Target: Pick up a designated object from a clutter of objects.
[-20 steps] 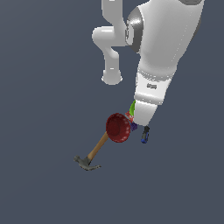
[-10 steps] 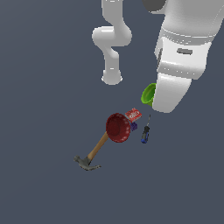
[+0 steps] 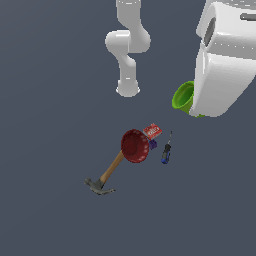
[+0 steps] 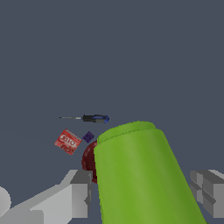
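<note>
**Green cup lifted clear of the clutter**

Since half a second ago the arm has climbed further toward the exterior camera, and the green cup [image 3: 183, 97] has risen with it, now well apart from the items left on the surface [image 3: 50, 100]; those items lie where they lay before.

Nearest in the wrist view, the end effector [image 4: 142, 197] grips the cup [image 4: 138, 175] between its two grey fingers [image 4: 78, 194], one on each side of it. The cup is a smooth, matte, lime-green tapered round shape. In the exterior view it hangs beside the white wrist housing [image 3: 220, 65], its long axis tilted, its open mouth facing the exterior view's left and slightly up.

Below it on the dark grey surface sits the red bowl [image 3: 135, 145], round and glossy dark red, partly hidden behind the cup in the wrist view [image 4: 89, 161]. Touching or just beside the bowl is a small purple piece [image 3: 153, 144], and next to that a small red box [image 3: 152, 131] with white lettering too blurred to read. The blue-handled screwdriver [image 3: 166, 152] lies near these, its thin metal shaft pointing away from the handle. The hammer [image 3: 106, 176] has a wooden handle running up to the bowl and a dark metal head at the far end from it.

Farthest back stands the arm's white base [image 3: 128, 45].
</note>
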`<state>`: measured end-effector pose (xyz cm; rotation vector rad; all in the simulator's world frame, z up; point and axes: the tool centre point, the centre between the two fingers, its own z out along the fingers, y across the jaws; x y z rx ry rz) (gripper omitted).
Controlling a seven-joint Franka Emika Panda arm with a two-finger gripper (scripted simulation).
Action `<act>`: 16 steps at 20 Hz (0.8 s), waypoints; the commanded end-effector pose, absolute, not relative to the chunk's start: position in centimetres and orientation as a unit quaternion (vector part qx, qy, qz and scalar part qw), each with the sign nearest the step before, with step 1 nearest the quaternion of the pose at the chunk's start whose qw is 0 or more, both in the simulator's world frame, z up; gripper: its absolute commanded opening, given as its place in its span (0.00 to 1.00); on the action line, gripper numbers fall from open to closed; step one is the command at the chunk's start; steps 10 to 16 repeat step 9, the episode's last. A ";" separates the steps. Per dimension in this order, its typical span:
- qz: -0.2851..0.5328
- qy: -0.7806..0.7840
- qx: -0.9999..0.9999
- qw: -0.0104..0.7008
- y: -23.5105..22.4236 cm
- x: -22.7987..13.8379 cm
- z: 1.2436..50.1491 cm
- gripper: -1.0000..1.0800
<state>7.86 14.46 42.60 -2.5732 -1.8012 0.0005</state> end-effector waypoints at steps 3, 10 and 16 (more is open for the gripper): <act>0.000 -0.573 -0.819 0.000 14.7 8.2 43.6 0.00; 0.000 -0.573 -0.819 0.000 14.8 8.3 43.9 0.00; 0.000 -0.573 -0.819 0.000 14.8 8.3 43.9 0.00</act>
